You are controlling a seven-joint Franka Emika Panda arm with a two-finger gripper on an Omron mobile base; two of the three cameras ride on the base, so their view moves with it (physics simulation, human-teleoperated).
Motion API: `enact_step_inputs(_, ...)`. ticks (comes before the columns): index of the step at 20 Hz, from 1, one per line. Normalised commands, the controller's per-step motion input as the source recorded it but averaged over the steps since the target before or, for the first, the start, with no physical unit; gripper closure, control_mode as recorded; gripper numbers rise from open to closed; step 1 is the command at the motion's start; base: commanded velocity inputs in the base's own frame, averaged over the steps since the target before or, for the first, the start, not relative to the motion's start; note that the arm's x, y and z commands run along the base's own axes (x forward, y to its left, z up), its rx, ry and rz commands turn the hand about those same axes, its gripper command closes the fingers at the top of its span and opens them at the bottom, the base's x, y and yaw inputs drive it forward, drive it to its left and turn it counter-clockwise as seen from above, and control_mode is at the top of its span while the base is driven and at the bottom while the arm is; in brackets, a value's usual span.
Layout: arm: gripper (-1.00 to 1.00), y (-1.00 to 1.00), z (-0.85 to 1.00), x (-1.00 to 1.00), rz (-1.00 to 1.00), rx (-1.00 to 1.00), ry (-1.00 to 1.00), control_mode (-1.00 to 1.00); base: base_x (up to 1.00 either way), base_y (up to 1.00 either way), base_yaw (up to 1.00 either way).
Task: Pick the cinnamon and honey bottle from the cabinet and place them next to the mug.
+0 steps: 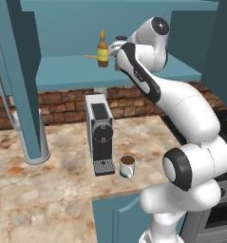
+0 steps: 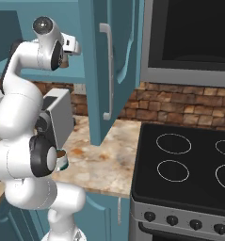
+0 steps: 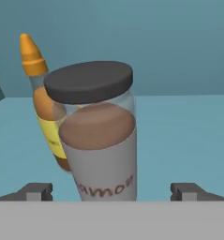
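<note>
The cinnamon (image 3: 101,140), a clear jar of brown powder with a dark grey lid, stands upright on the teal cabinet shelf (image 1: 62,71). My gripper (image 3: 112,191) is open, one fingertip on each side of the jar's base, with a gap to both. Just behind and left of the jar stands the honey bottle (image 3: 38,89), also seen from the left base as the honey bottle (image 1: 102,50), amber with a yellow label and orange cap. From the left base my arm hides most of the cinnamon (image 1: 120,38). The white mug (image 1: 127,165) sits on the counter beside the coffee machine.
A grey coffee machine (image 1: 99,133) stands on the marble counter (image 1: 39,190) under the shelf. The open cabinet door (image 2: 109,70) hangs to the right of my arm. A black stove (image 2: 189,164) is at the far right, and a brick wall runs behind.
</note>
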Motion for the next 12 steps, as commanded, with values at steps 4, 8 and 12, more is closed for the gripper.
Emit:
enact_step_inputs(4, -1.0, 0.0, 0.0, 0.09, 0.0, 0.0, 0.0, -1.0, 0.0, 0.0, 0.0)
enact_step_inputs(8, -1.0, 0.0, 0.0, 0.09, 0.0, 0.0, 0.0, -1.0, 0.0, 0.0, 0.0)
enact_step_inputs(12, -1.0, 0.0, 0.0, 0.09, 0.0, 0.0, 0.0, -1.0, 0.0, 0.0, 0.0)
